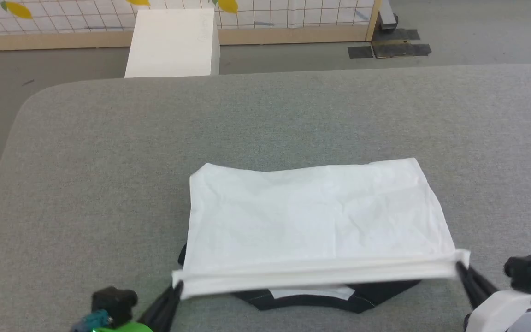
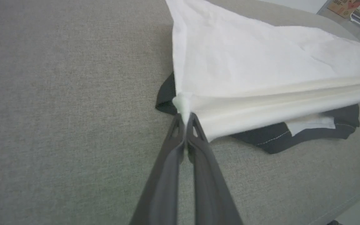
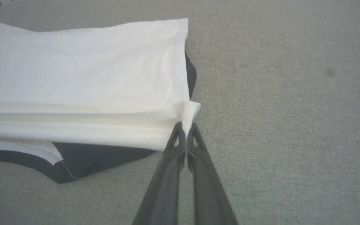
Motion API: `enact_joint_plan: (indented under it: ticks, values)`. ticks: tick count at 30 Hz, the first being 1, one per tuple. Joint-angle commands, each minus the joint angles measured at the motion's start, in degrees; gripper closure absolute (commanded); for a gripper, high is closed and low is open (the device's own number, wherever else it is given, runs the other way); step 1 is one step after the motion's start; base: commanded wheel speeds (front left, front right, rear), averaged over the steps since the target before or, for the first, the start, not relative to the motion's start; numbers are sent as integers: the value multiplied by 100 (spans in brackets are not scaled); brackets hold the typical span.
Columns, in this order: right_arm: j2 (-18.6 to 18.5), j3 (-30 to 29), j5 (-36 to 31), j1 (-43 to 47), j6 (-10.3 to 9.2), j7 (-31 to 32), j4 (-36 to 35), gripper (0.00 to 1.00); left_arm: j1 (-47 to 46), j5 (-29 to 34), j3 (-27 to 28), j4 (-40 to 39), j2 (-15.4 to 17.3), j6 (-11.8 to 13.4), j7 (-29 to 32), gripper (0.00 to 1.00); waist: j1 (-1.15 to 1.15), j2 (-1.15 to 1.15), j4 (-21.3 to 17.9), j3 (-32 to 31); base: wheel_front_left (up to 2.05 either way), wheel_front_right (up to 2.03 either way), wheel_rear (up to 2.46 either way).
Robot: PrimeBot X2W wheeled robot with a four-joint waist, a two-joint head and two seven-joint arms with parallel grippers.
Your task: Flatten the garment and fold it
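White garment lies folded at six o'clock on the grey table (black trim peeking beneath). The left gripper and right gripper, jaws clamped, pinch its near corners at seven and five o'clock.

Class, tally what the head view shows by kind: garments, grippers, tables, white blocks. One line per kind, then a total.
Garments: 1, the garment
Grippers: 2, left gripper and right gripper, jaws pinching the garment's near corners
Tables: 1, the table
White blocks: 1, the white block
Total: 5

Grey fabric table; white box, grid wall w/ lemons behind.
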Motion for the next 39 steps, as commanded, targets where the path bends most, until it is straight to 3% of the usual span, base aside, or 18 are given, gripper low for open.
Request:
enact_joint_plan:
  ticks: [1,6,7,8,9,16,21,25,32,39]
  values:
    - [27,21,-15,29,-13,-6,135,100,-59,-1,-46,143,-34,-52,10,100,1,0,10,22,0,0,0]
    - [146,124,13,-62,-13,46,674,100,-245,9,-175,626,-229,-129,-21,100,1,0,22,57,0,0,0]
    - [185,116,22,-78,-13,64,753,95,-275,21,-196,721,-250,-127,-16,51,1,0,26,53,0,0,0]
    - [213,112,28,-88,-13,69,796,64,-293,19,-205,792,-271,-115,-1,11,1,0,29,46,0,0,0]
    - [238,116,38,-90,-13,86,838,0,-312,-3,-201,856,-307,-109,-12,0,1,0,36,28,0,0,0]
    - [434,-123,136,-59,-13,-171,628,0,-231,-177,56,771,-422,-31,-426,0,1,0,83,-173,0,0,0]
    - [611,-412,419,-95,-13,-373,243,0,-256,29,432,533,-363,211,-937,0,1,0,128,-274,0,0,0]
    - [721,-648,864,-254,-13,-261,174,0,-468,324,847,474,-552,459,-1114,0,1,0,165,-306,0,0,0]
    - [783,-1128,1556,-938,-13,498,956,0,-884,1290,1700,253,-1160,622,-1136,0,1,0,187,-221,0,0,0]
    - [786,-1375,2041,-1812,-13,1048,2165,0,-1116,1937,2128,279,-1701,296,-1137,0,1,0,247,-23,0,0,0]
